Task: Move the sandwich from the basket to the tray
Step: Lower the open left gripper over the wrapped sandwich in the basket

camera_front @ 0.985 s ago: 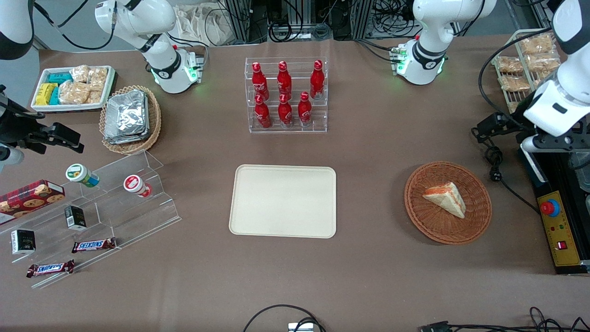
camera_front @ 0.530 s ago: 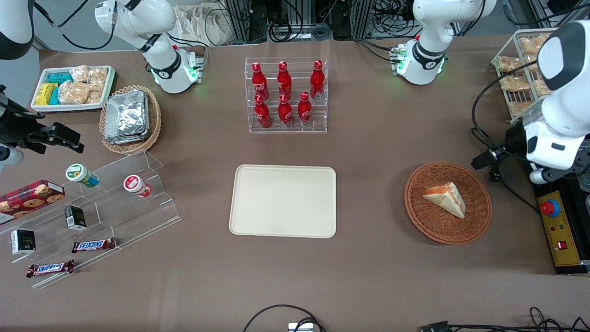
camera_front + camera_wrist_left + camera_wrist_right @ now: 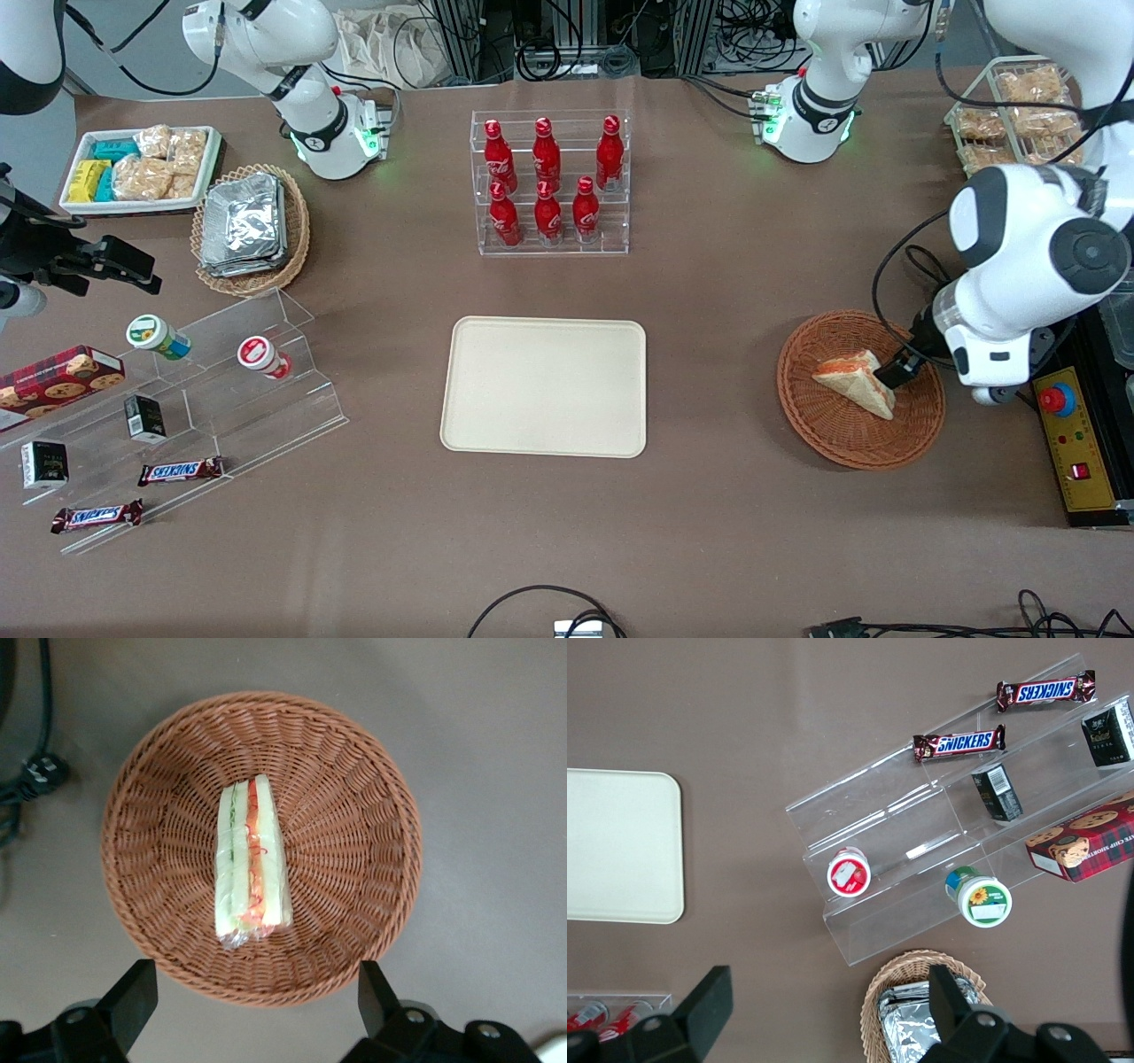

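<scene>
Left wrist view: the sandwich (image 3: pixel 252 865) is seen lying in the middle of the basket (image 3: pixel 354 771), wrapped in clear film, with its pale bread layers and orange-red filling edge turned upward. The fingers (image 3: pixel 133 997) are spread wide apart, one to each side of the basket's rim, and nothing is held between them; the gripper (image 3: pixel 252 997) hangs above the basket without touching the sandwich. In the front view the sandwich (image 3: pixel 856 381) is shown as a wedge resting in the basket (image 3: pixel 828 434), and the gripper (image 3: pixel 897 370) is placed just above the wedge's edge, at the side toward the working arm's end of the surface (image 3: pixel 726 283). The tray (image 3: pixel 545 386) lies bare at the middle of the surface, well apart from the basket, toward the parked arm's end from it. A clear rack of red bottles (image 3: pixel 549 182) stands farther from the front camera than the tray. A black cable (image 3: pixel 27 780) lies on the surface beside the basket.
</scene>
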Tool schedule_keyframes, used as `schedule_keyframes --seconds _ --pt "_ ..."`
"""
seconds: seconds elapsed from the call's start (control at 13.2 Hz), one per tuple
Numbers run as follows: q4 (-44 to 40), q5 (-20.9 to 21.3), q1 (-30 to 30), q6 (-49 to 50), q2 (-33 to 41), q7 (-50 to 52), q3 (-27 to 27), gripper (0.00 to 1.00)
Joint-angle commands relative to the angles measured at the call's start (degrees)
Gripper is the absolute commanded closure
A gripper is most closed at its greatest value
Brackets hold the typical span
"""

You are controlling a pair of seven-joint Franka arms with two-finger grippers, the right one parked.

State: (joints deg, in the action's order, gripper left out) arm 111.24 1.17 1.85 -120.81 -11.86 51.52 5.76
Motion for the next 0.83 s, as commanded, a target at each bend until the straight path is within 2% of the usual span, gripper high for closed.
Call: schedule_keyframes --seconds 0.0,0.23,0.76 --pt "4.85 1.03 -0.36 -6.17 -0.96 3.67 -0.04 0.00" --pt "9.16 1.03 -0.36 -14.25 -2.89 4.11 -0.13 0.00" --pt "8.82 1.12 -0.27 -21.11 -8.26 5.17 -0.39 0.00"
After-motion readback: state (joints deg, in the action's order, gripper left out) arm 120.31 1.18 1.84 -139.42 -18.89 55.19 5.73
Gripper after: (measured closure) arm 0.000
